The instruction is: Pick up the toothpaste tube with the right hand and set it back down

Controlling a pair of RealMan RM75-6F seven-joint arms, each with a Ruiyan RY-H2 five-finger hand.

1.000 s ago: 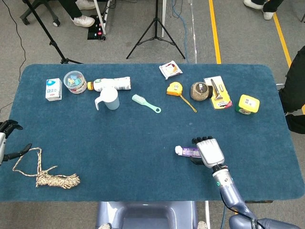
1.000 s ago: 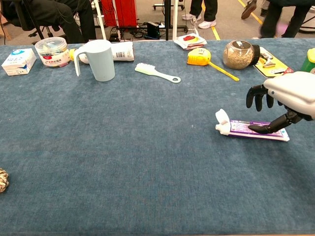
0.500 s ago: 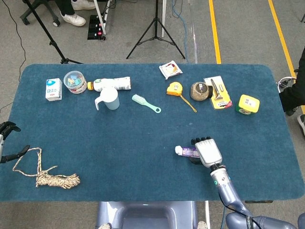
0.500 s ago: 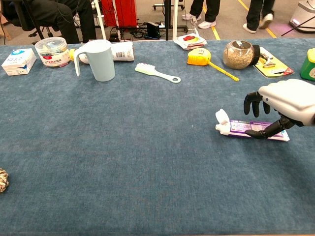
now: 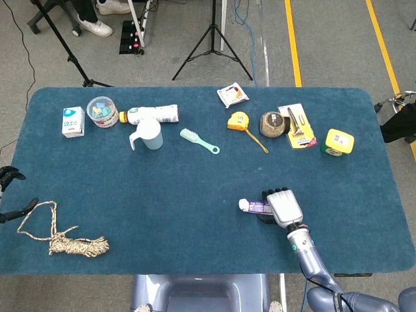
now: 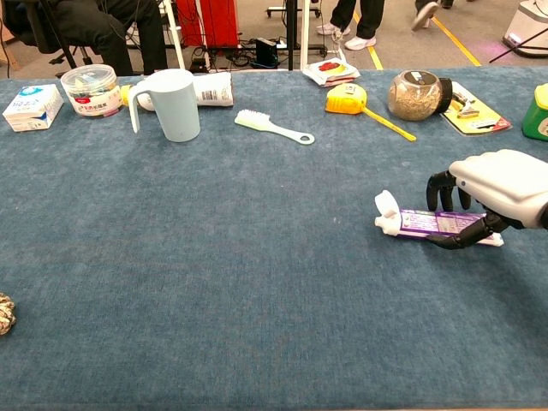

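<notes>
1. The right hand is down low over the toothpaste tube, fingers curled over its far side and the thumb tucked along its near edge, so the hand is narrowed around the tube but not clearly clamped yet.
2. Over the last second that hand has sunk from a hover: the thumb that lay on top of the tube now sits down at its near side, and the fingers have dropped closer to the cloth.
3. The tube itself has not budged. It lies flat on the blue table, near and right of centre, white cap pointing left.
4. My read: this is the closing of the grasp, with the lift still to come. The tube is flat and thin, so the hold could slip as the fingers squeeze.
5. Far off, along the table's far edge, sit the yellow tape measure and the jar, well apart from the action.
6. The left hand shows only at the left edge in the head view, fingers apart and holding nothing, beside the rope.
</notes>
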